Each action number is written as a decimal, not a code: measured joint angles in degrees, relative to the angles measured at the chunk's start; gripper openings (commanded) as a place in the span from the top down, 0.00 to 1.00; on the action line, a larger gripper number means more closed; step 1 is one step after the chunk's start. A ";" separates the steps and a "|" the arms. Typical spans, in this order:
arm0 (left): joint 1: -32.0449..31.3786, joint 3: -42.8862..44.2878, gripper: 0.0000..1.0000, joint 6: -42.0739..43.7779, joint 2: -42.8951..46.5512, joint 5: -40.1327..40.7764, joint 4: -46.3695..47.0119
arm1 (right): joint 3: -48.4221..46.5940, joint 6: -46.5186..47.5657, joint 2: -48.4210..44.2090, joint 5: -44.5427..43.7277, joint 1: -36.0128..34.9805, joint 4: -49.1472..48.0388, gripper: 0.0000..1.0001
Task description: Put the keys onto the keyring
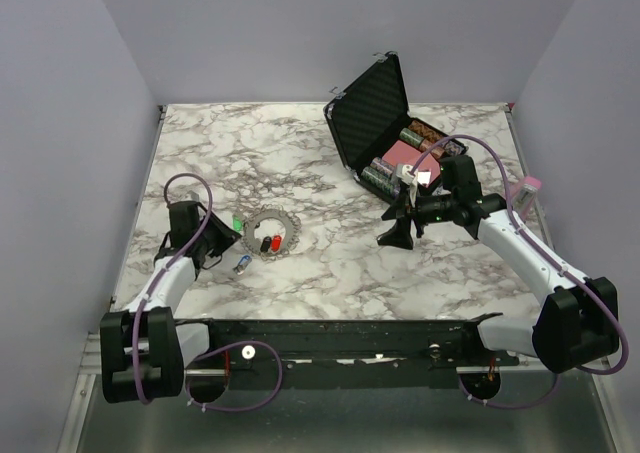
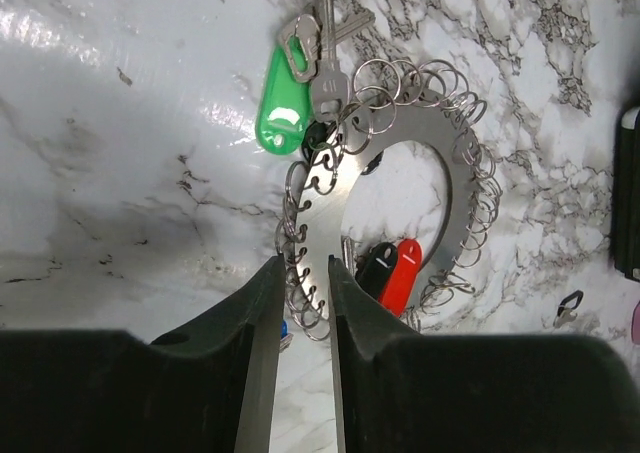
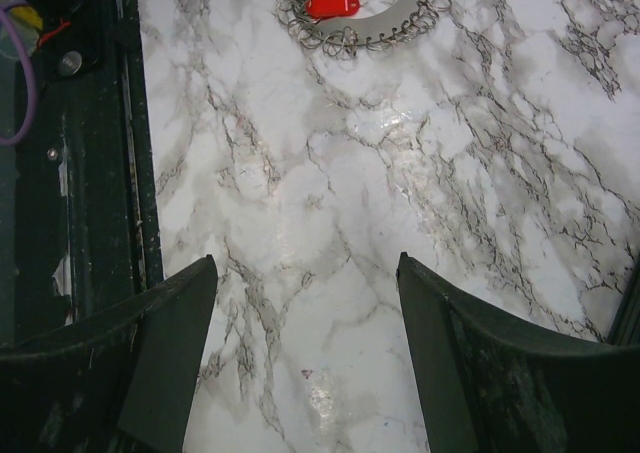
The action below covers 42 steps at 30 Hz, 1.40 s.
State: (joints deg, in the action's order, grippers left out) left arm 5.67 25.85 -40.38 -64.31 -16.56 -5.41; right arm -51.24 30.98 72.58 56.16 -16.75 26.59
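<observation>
Right now your left end effector (image 2: 305, 273) sits low over the near rim of the keyring (image 2: 440, 143), a flat silver ring fringed with small wire loops. It lies on the desk (image 1: 350, 283) just ahead of the left arm. The 2 fingers (image 2: 262, 323) stand a narrow slot apart with the looped rim at their tips. I cannot tell whether they pinch it or merely bracket it.

The step in hand looks like pinning the ring. Close squarely on the flat plate rather than on a springy loop, and keep the wrist low so the ring does not tip.

The silver key (image 2: 328, 68) lies at the far rim beside a green tag (image 2: 283, 103). The red key (image 2: 402, 273) and black key (image 2: 378, 268) rest side by side inside the ring's opening.

The left arm reaches forward, its forearm angled down toward the desk. Your right end effector (image 3: 305, 273) hangs wide apart and empty, well apart from the ring and near the black case (image 1: 370, 98).
</observation>
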 measured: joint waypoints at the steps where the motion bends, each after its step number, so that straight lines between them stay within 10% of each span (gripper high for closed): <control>1: 0.00 -0.79 0.69 -0.35 0.35 0.00 0.07 | 0.00 0.00 0.00 0.00 0.00 0.00 0.19; 42: -4.31 -1.86 0.73 -3.72 -3.69 1.09 -1.55 | 0.00 0.17 0.00 0.02 0.00 0.09 0.19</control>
State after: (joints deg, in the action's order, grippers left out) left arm 1.37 23.99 -44.10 -68.01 -15.46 -6.96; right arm -51.24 31.16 72.58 56.18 -16.75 26.68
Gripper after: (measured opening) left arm 0.276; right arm 0.809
